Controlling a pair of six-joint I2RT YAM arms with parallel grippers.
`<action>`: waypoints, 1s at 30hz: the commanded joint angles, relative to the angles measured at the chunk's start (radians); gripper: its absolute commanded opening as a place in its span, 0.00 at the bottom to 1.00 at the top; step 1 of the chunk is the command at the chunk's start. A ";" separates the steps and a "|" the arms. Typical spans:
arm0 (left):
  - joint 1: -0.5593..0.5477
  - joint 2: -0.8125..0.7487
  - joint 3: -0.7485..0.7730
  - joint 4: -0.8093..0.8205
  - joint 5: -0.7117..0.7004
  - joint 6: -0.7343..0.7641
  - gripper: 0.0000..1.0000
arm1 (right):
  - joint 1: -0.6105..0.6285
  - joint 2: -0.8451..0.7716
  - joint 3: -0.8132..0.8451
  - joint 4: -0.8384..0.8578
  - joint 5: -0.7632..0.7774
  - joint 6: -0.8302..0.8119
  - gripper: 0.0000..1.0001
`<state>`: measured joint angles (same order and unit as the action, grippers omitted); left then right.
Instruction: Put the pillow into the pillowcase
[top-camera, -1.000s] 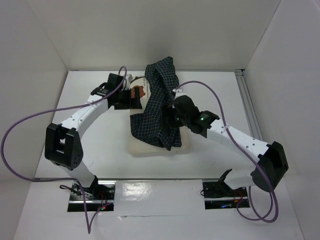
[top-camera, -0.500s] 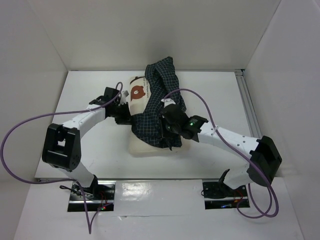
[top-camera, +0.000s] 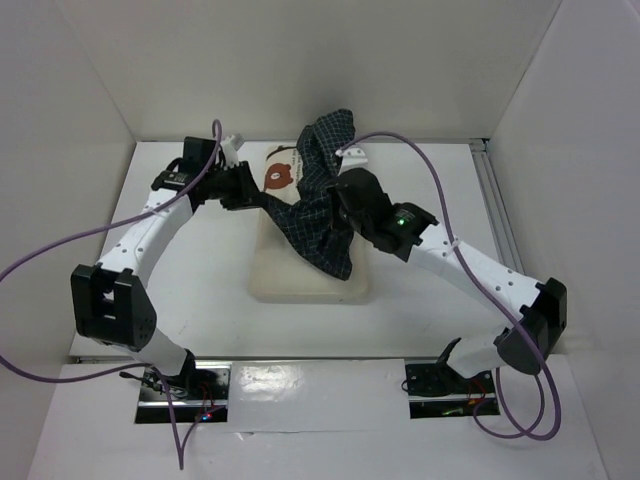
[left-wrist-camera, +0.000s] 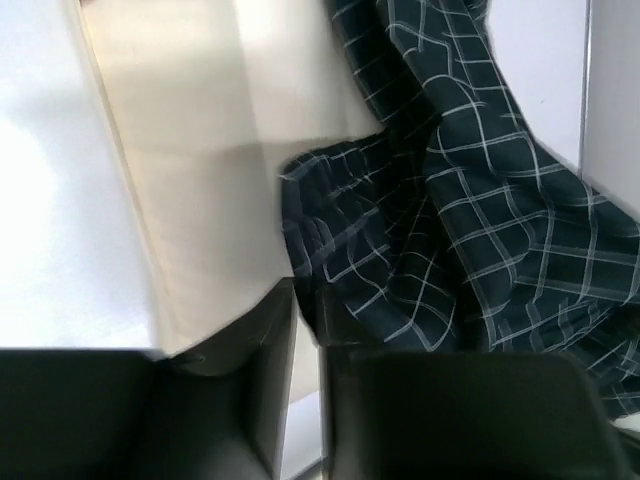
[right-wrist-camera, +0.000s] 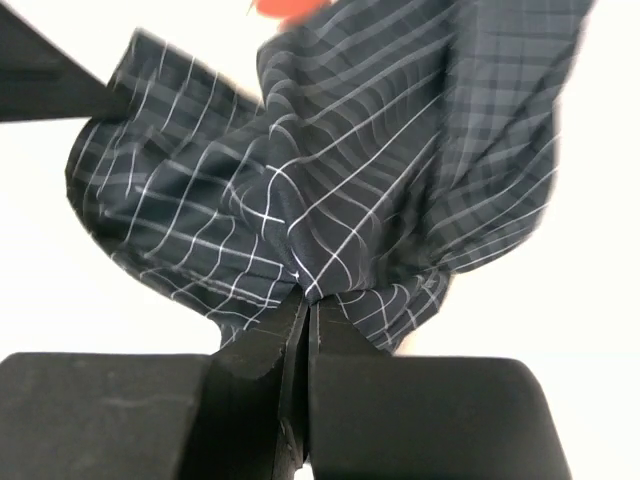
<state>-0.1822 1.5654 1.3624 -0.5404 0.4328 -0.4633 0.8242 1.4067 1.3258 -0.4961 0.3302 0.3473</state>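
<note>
Against half a second ago, both grippers are seen drawn toward the far wall (top-camera: 300, 70), and the pillowcase (top-camera: 325, 225) is hauled along with them: the near half of the pillow (top-camera: 300, 275), then covered, is now laid bare. The left gripper (left-wrist-camera: 305, 310) is pinched on an edge of the checked cloth near the bear face (top-camera: 279, 177); the right gripper (right-wrist-camera: 305, 300) is clamped tight on a bunched fold. The pillow is laid flat on the table (top-camera: 190, 300), outside the pillowcase, with cloth only draped over its far part. Insertion is judged not yet begun, since no mouth is seen held apart. Little room is left behind the raised cloth, where the far wall is close; bare table is offered on the left, on the right up to the rail (top-camera: 497, 220), and toward the bases
</note>
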 joint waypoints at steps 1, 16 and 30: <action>0.006 -0.001 0.037 -0.021 0.014 0.018 0.40 | -0.026 -0.044 0.081 -0.006 0.108 -0.071 0.00; 0.024 0.054 0.084 0.064 0.222 -0.071 0.82 | -0.135 -0.040 0.241 -0.088 0.015 -0.139 0.00; -0.082 -0.226 -0.181 0.160 0.094 0.184 0.84 | -0.145 -0.011 0.213 -0.096 -0.042 -0.130 0.00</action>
<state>-0.2325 1.4395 1.2133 -0.4160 0.6418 -0.3901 0.6846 1.3849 1.5330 -0.5716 0.3206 0.2256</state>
